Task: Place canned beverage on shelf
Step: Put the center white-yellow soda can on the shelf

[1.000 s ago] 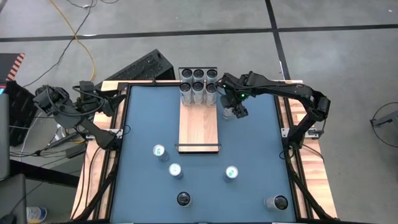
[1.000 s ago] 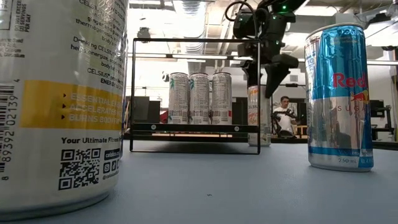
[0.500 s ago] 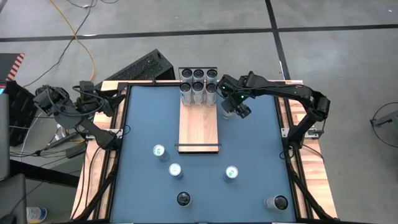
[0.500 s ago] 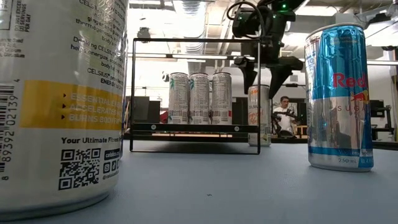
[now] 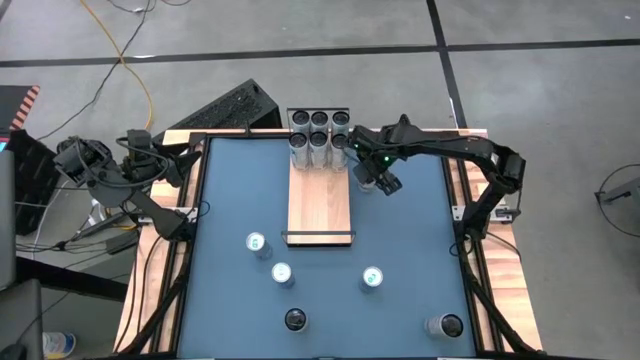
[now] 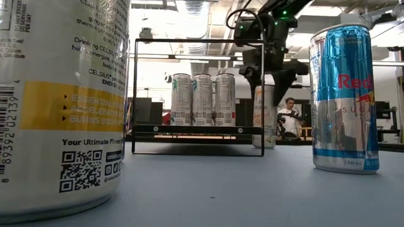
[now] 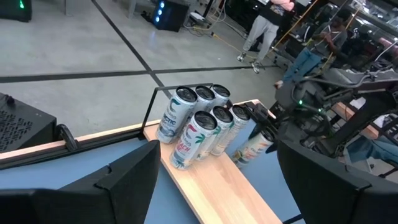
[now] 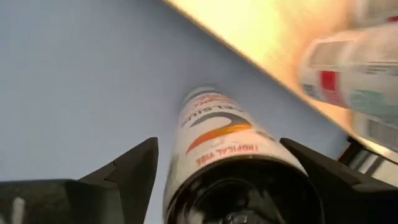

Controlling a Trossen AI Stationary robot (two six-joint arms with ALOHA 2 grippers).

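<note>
A slim canned beverage [image 8: 217,140] with orange and red print stands upright on the blue table just right of the shelf [image 5: 320,205], near its far end. My right gripper [image 5: 375,177] points down over it. Its open fingers [image 8: 127,177] straddle the can's upper part [image 6: 264,94]. Six tall cans [image 5: 320,137] stand on the shelf's far end [image 7: 217,186]. My left gripper [image 7: 217,146] waits open, raised beyond the table's far left corner [image 5: 165,165]. My right gripper comes at the can from above, one finger on each side of its top rim [image 8: 242,186]. I cannot tell whether either finger touches the can's wall. The can stands upright, its base on the table.
Several loose cans stand on the near half of the table: [image 5: 257,243], [image 5: 282,273], [image 5: 372,277], [image 5: 295,319], [image 5: 445,325]. Two of them loom close in the low view [image 6: 63,101], [image 6: 344,98]. Black rails [image 6: 196,41] frame the shelf's ends. People stand in the room beyond.
My right gripper has rolled about its pointing line above the can beside the shelf and edged slightly toward the table's near side. Its fingers have drawn closer together around the can's top. The can has stayed where it stood.
</note>
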